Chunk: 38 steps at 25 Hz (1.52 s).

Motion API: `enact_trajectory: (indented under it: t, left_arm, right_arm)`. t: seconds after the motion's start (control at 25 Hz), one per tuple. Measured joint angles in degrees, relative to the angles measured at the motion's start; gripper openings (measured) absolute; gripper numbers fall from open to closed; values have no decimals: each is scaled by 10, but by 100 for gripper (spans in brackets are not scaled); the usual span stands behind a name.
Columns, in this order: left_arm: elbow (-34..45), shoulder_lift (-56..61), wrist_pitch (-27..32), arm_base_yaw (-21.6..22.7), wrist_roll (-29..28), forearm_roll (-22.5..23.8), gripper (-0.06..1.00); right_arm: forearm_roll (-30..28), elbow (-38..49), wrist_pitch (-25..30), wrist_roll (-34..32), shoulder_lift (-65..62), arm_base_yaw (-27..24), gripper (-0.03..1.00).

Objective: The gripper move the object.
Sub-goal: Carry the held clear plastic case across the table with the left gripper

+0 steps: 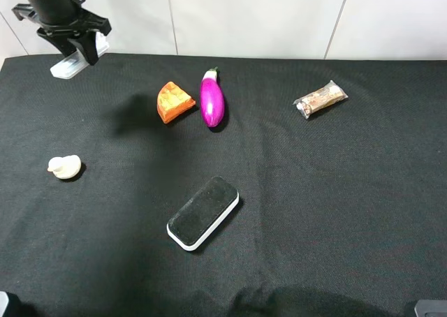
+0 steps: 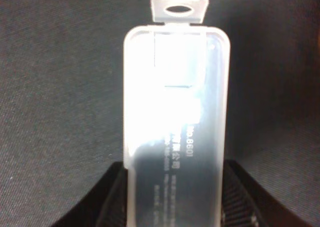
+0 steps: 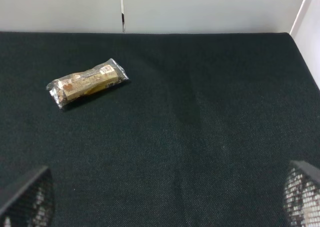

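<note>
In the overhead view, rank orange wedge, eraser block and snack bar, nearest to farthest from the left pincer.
1. Orange wedge, back centre-left, nearest the left pincer holding the plastic case.
2. Eraser block, front centre.
3. Snack bar, back right.

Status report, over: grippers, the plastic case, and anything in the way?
Left gripper shut on plastic case, far back left. Right gripper open, empty. Orange wedge, eggplant, eraser sit toward centre, apart from it.
</note>
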<state>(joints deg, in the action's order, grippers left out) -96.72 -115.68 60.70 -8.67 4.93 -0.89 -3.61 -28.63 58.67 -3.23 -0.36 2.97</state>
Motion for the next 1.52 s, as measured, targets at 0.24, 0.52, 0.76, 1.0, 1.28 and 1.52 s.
enact_trajectory:
  t: [0.24, 0.52, 0.76, 1.0, 1.28, 1.52]
  left_arm:
    - [0, 26, 10, -52, -31, 21, 46]
    - [0, 30, 15, -108, -49, 25, 46]
    - [0, 30, 13, -159, -65, 25, 46]
    - [0, 30, 0, -208, -81, 25, 46]
    - [0, 30, -12, -267, -88, 25, 46]
    - [0, 30, -21, -315, -94, 25, 46]
  right_arm:
    - [0, 0, 0, 0, 0, 0, 69]
    - [0, 0, 0, 0, 0, 0, 69]
    - [0, 0, 0, 0, 0, 0, 69]
    - [0, 0, 0, 0, 0, 0, 69]
    - [0, 0, 0, 0, 0, 0, 69]
    - [0, 0, 0, 0, 0, 0, 69]
